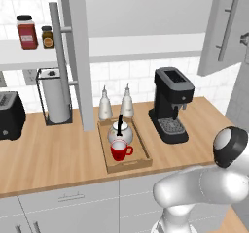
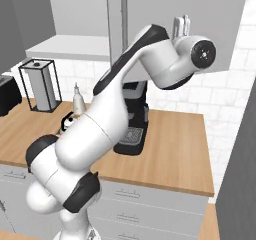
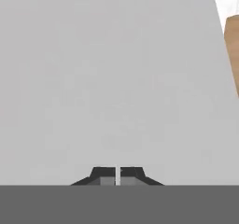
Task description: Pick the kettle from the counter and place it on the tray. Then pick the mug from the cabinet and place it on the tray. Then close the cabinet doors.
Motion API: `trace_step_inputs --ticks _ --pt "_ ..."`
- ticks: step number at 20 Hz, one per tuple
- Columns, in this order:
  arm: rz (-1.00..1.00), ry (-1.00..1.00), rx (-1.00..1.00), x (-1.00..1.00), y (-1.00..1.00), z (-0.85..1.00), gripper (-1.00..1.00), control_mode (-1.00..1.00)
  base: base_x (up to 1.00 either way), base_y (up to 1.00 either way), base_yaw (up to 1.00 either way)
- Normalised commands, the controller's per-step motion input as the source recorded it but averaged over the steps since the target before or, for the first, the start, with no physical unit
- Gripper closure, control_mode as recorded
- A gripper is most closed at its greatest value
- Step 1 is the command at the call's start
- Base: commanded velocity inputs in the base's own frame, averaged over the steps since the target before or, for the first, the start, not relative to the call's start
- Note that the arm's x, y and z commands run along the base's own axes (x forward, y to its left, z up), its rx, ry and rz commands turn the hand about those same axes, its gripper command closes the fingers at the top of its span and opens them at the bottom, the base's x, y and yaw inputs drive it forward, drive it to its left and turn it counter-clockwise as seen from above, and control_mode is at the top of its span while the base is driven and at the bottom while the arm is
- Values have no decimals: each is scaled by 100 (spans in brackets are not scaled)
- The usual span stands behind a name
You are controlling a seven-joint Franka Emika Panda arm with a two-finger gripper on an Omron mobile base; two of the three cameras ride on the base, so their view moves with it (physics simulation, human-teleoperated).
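On the counter (image 1: pixel 48 154) the wooden tray (image 1: pixel 144 155) holds the silvery kettle (image 1: pixel 120 131) and, just in front of it, the red mug (image 1: pixel 118 151). Above, the cabinet (image 1: pixel 146 13) stands open with its white shelf (image 1: pixel 146 46) showing. Its left door (image 1: pixel 80 57) is swung out edge-on, and the right door (image 1: pixel 221 13) hangs partly open. My gripper (image 2: pixel 181 25) is raised high against the outer face of the right door (image 2: pixel 220 14), beside its bar handle (image 2: pixel 123 29). In the hand view the fingertips (image 3: pixel 105 175) are shut, with nothing between them, facing the plain grey panel (image 3: pixel 116 78).
A black coffee machine (image 1: pixel 170 106) stands right of the tray and two pale bottles (image 1: pixel 104 106) behind it. A paper towel holder (image 1: pixel 56 96) and a toaster (image 1: pixel 9 115) sit at the left. Jars (image 1: pixel 26 31) rest on a wall shelf. My arm (image 2: pixel 100 124) spans the counter front.
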Motion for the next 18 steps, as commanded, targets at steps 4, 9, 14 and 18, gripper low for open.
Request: trace_step_inputs --ticks 4,9,14,18 --pt "1 0 0 86 94 -47 100 -100 0 0 0" --pt "0 0 0 100 100 -53 100 -100 0 0 0" --pt "0 -1 0 100 100 -39 100 -100 0 0 0" --pt "0 -6 0 95 99 -24 100 -100 0 0 0"
